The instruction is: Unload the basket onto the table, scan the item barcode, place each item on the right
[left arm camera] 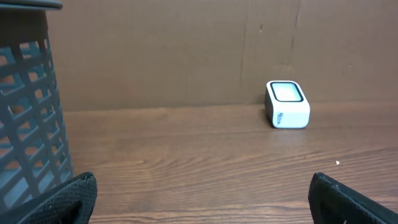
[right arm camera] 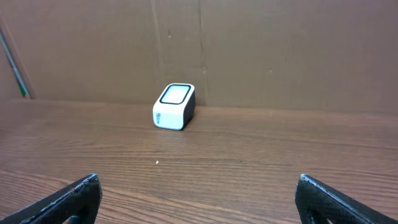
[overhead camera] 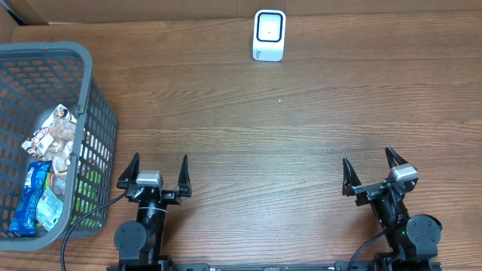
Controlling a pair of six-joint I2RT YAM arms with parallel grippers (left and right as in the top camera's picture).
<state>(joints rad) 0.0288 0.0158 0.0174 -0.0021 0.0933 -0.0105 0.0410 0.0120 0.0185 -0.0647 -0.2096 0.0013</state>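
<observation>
Left claw [overhead camera: 160,159] seen wide open, nothing held, parked at the near edge of the worktop [overhead camera: 263,128], just beside the basket [overhead camera: 91,90]. Right claw [overhead camera: 367,155] likewise spread wide and empty, at the near edge on the right side, well apart from the left one. Grey mesh basket placed at the far left of the worktop; packets [overhead camera: 51,137] are piled inside it, a blue one [overhead camera: 28,200] nearest the front. No barcode can be made out on any of them. White scanner [overhead camera: 269,35] is stood at the back edge, roughly centre, against a brown cardboard wall [left arm camera: 155,50], window facing up and forward. Neither claw is near scanner or packets.
</observation>
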